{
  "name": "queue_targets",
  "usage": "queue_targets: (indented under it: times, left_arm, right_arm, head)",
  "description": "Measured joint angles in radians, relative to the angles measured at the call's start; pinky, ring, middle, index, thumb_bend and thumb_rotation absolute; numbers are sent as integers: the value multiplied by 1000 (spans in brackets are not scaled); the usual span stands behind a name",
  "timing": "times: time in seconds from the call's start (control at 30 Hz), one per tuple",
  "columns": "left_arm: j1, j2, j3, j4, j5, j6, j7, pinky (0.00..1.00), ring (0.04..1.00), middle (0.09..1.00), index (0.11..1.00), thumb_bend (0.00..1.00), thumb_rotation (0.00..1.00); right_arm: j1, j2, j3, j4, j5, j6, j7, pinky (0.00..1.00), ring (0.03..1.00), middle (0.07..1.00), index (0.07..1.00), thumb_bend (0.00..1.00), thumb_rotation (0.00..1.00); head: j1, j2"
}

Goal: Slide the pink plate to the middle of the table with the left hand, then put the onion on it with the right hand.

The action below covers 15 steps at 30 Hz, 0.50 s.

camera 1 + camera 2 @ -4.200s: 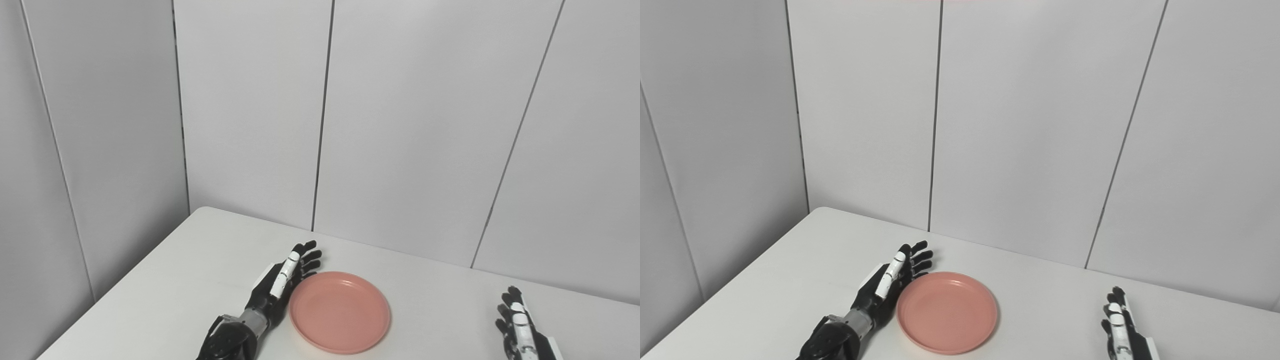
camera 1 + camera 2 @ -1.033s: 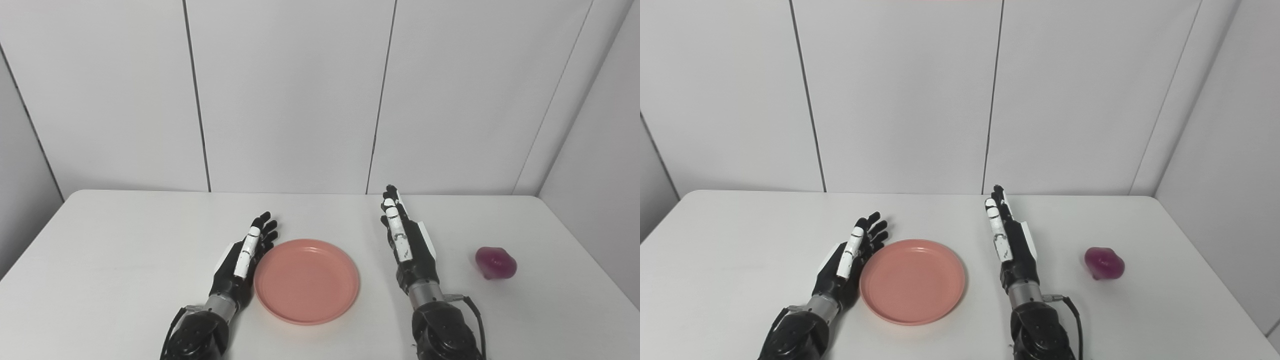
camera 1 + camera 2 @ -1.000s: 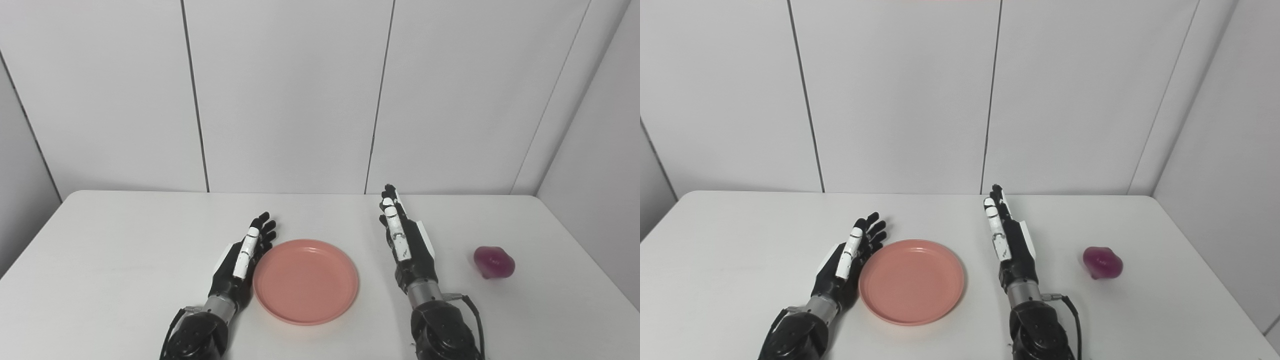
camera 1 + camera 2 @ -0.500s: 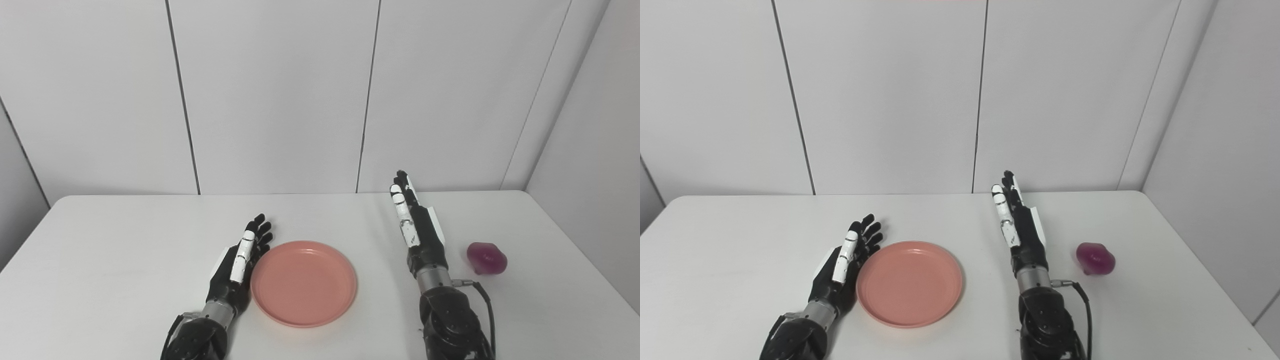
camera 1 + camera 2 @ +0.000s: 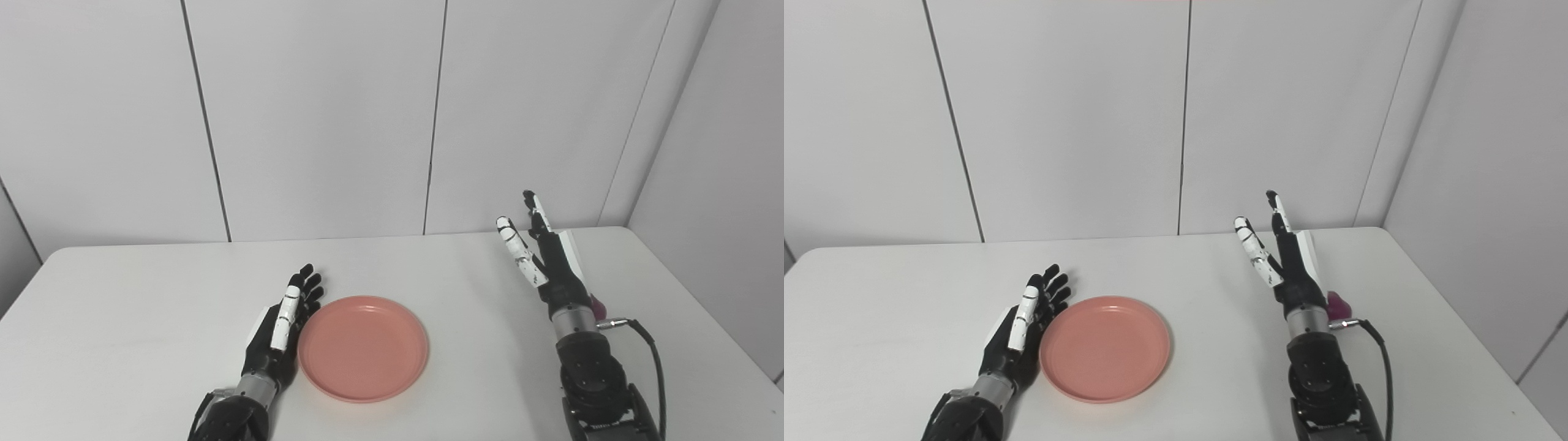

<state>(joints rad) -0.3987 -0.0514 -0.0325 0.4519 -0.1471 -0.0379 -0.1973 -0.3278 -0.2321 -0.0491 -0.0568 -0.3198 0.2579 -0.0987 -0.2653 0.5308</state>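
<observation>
The pink plate [image 5: 362, 348] lies flat near the middle of the white table [image 5: 135, 306]. My left hand [image 5: 278, 334] rests open on the table with its edge against the plate's left rim. My right hand [image 5: 545, 260] is open, lifted above the table, fingers spread and pointing up and away. Only a sliver of the purple onion [image 5: 1338, 304] shows, directly behind the right wrist; the hand and forearm hide most of it.
Grey wall panels [image 5: 318, 110] close the table at the back and on the right. A black cable [image 5: 649, 361] loops off the right forearm. Bare tabletop lies between the plate and the right arm.
The camera has panned right. My right hand has risen and swung right, toward the onion, now covering most of it, with thumb spread. The left hand and the plate have shifted together.
</observation>
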Motion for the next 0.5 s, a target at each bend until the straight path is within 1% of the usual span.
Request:
queue_targets:
  times: [0.07,0.1,0.17,0.2,0.23,0.3,0.37,0.43,0.5]
  left_arm:
    - [0,0,2,5,-1,-7,0,991,973,977,973,610,1000]
    - [0,0,3,10,-4,-15,0,991,973,977,973,608,1000]
    - [-1,0,5,17,-6,-27,-1,994,976,978,974,605,1000]
    - [-1,0,5,18,-9,-29,-1,991,976,977,973,604,1000]
    - [-2,1,6,19,-10,-30,-2,991,976,977,973,604,1000]
    - [-2,2,7,20,-16,-31,-2,986,974,977,971,611,1000]
    - [-3,3,7,24,-18,-35,-4,983,973,976,970,617,1000]
    - [-6,5,7,30,-19,-42,-10,979,970,974,968,623,1000]
    - [-9,6,7,36,-20,-50,-14,978,967,972,965,628,1000]
  right_arm:
    - [17,-16,-1,-10,-23,22,0,907,967,983,978,552,798]
    - [22,-21,-1,-16,-38,31,0,904,967,984,980,559,794]
    - [26,-36,0,-25,-61,39,2,884,957,984,975,564,733]
    - [25,-46,2,-29,-75,45,4,856,943,978,967,576,692]
    - [25,-55,3,-32,-90,56,7,853,942,977,966,577,688]
    - [23,-66,3,-35,-110,75,11,799,917,966,953,605,631]
    - [23,-78,6,-35,-139,97,17,776,904,958,947,634,593]
    - [23,-84,7,-35,-163,117,17,778,903,953,944,654,562]
    - [24,-87,9,-34,-187,122,17,807,911,942,940,687,534]
  head:
    - [0,0]
    - [-14,-2]
    - [-23,-3]
    - [-38,-6]
    - [-38,-6]
    - [-48,-8]
    - [-57,-9]
    - [-74,-15]
    - [-81,-18]
